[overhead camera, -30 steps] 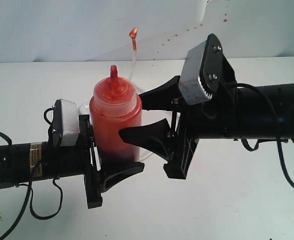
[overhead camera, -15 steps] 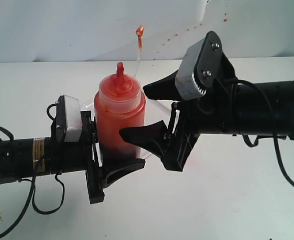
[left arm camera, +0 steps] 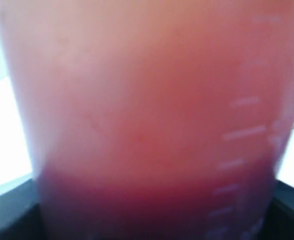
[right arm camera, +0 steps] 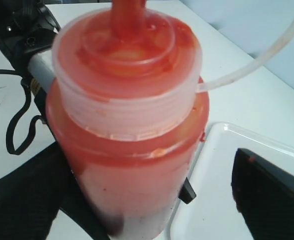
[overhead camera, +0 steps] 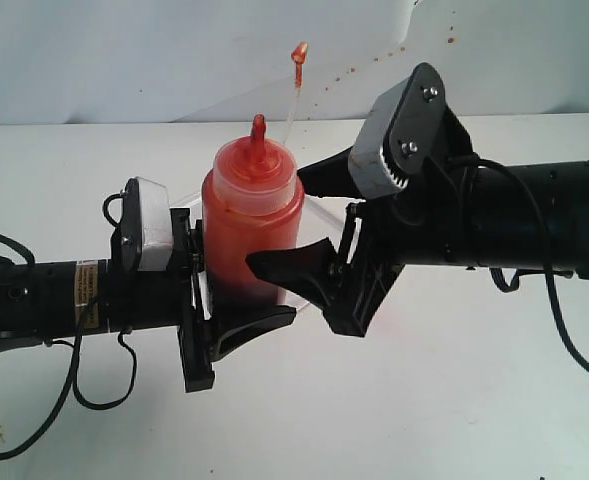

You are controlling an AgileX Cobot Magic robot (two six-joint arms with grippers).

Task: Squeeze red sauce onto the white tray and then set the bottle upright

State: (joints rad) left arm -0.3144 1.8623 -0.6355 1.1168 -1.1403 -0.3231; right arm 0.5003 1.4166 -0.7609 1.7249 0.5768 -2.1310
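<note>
The bottle (overhead camera: 252, 222) is held upright above the white table, translucent and tinted red-orange, with its pointed nozzle up. Its tethered cap (overhead camera: 298, 50) sticks up behind it on a thin strap (right arm camera: 256, 65). Red sauce (left arm camera: 137, 210) lies dark in the bottle's base and smears the cap (right arm camera: 132, 35). My left gripper (overhead camera: 246, 292) comes in from the left and is shut on the bottle's lower body, which fills the left wrist view (left arm camera: 147, 125). My right gripper (overhead camera: 277, 218) is open, its fingers (right arm camera: 266, 192) standing off the bottle's sides. The white tray (right arm camera: 221, 165) lies right beside the bottle.
A pale back wall (overhead camera: 374, 60) carries small red specks. Black cables (overhead camera: 94, 390) loop under the left arm. The right arm's body (overhead camera: 514, 225) stretches across the right half of the white table (overhead camera: 474, 400).
The right gripper's jaws have spread wider and come off the bottle. The left gripper has carried the upright bottle a little to the right.
</note>
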